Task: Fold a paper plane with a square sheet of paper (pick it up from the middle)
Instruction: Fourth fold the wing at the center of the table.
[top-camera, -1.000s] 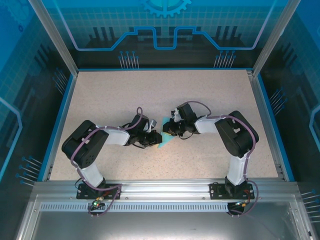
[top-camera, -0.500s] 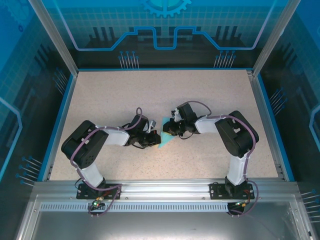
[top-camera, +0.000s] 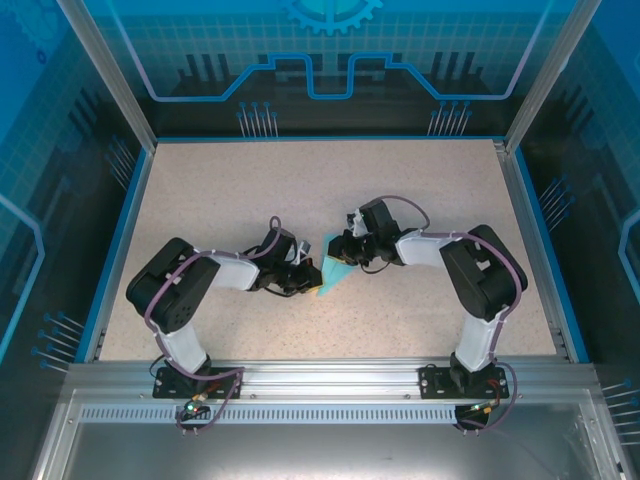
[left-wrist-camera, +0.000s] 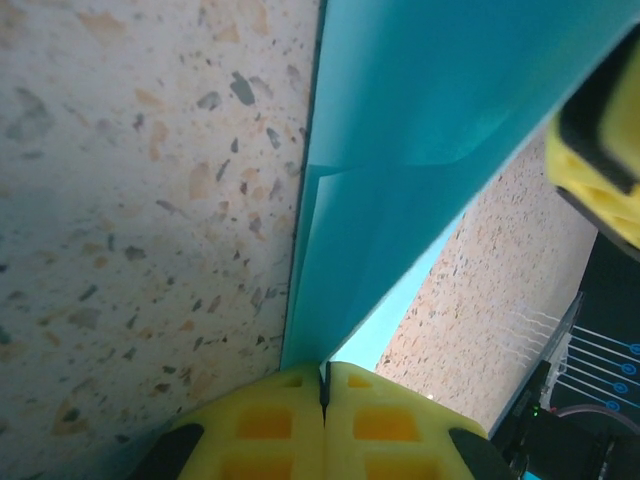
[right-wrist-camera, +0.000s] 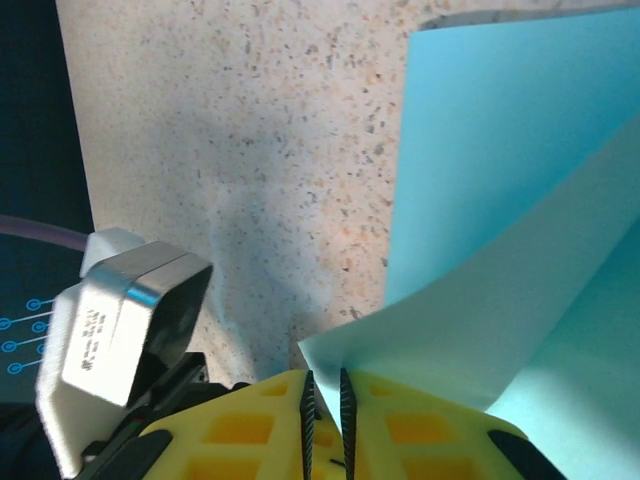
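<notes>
Square sheet of paper (top-camera: 334, 276) sits mid-table between the two grippers, light cyan, partly folded, one flap lifted off the surface. Left gripper (top-camera: 309, 277) comes in from the left, low to the table (top-camera: 250, 180). In the left wrist view its yellow fingers (left-wrist-camera: 380, 425) are pressed together, and the folded edge of the paper (left-wrist-camera: 400, 170) runs straight down into the seam between them, so it is pinching the paper there. The long straight paper edge lies flat on the speckled top (left-wrist-camera: 140, 200), and the right arm's yellow finger (left-wrist-camera: 600, 160) pokes in at the upper right, just beside the sheet.

Right gripper (top-camera: 341, 256) is at the far side of the sheet. In the right wrist view its fingers (right-wrist-camera: 420, 430) show just a thin slit, with a raised corner of the paper (right-wrist-camera: 500, 180) right behind it. One layer lies flat on the table (right-wrist-camera: 220, 130), the other curls up. The left arm's white wrist block (right-wrist-camera: 130, 310) is near, to the left.

Grippers are close together, nearly tip to tip. Bare tabletop all round: the far half and both sides out to the blue rim (top-camera: 125, 230), plus a strip before the near rail (top-camera: 330, 375).
</notes>
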